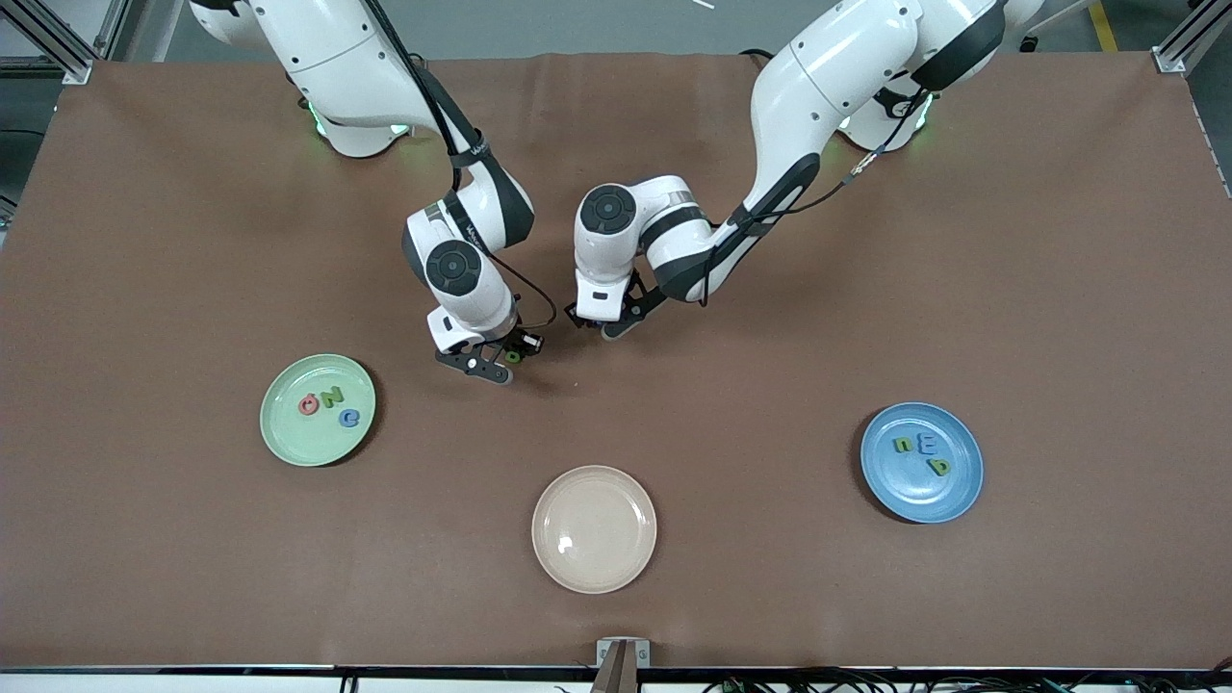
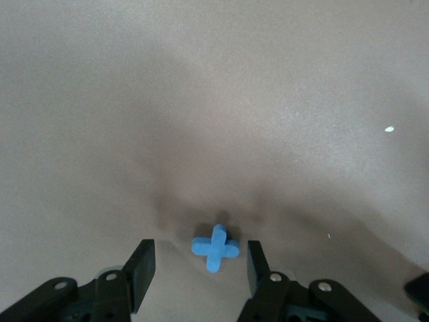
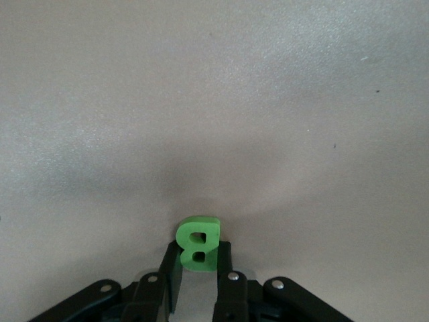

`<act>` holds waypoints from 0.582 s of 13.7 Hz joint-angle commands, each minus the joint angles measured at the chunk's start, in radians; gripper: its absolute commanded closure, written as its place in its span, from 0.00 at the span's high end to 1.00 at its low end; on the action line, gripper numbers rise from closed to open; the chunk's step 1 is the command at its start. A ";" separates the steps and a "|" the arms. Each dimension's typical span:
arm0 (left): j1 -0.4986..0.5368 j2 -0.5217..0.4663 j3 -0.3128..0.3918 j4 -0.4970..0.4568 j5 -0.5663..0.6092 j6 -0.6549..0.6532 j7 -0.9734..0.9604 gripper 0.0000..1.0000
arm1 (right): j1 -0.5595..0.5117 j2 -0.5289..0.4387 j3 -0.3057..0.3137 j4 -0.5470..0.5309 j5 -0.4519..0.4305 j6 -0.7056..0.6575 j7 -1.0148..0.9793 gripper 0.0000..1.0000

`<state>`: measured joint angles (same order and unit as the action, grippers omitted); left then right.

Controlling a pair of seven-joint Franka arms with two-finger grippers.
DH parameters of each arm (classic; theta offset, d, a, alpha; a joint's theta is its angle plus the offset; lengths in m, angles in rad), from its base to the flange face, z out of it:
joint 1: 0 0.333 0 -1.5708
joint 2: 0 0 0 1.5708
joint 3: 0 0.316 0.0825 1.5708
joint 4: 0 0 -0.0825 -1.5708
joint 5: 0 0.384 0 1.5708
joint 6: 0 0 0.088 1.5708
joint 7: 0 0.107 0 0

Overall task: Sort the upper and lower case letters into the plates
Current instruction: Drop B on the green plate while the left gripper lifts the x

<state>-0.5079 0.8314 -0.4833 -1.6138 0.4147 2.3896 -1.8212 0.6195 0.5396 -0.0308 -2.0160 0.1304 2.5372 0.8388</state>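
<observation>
My right gripper (image 1: 502, 364) is shut on the green B (image 3: 198, 241) and holds it just above the brown table, between the mint green plate (image 1: 279, 433) and my left gripper (image 1: 604, 327). The B also shows in the front view (image 1: 513, 356). My left gripper (image 2: 200, 256) is open and low over the blue x (image 2: 216, 247), which lies flat on the cloth between its fingers, touching neither. The mint plate holds red Q (image 1: 309, 404), green N (image 1: 331, 396) and blue G (image 1: 350, 418). The blue plate (image 1: 953, 496) holds green n (image 1: 903, 445), blue m (image 1: 928, 443) and the green p-like letter (image 1: 939, 467).
A cream-beige plate (image 1: 594, 528) sits near the front edge of the table, between the two coloured plates. The two wrists hang close together over the table's middle.
</observation>
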 commanded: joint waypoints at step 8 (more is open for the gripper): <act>-0.087 0.051 0.072 0.088 0.009 -0.004 -0.016 0.44 | -0.171 -0.113 -0.097 0.063 -0.014 -0.238 -0.395 0.00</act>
<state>-0.5754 0.8609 -0.4215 -1.5575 0.4147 2.3870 -1.8214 0.5280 0.4559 -0.1389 -1.9446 0.1282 2.3235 0.5564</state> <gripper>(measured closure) 0.485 0.749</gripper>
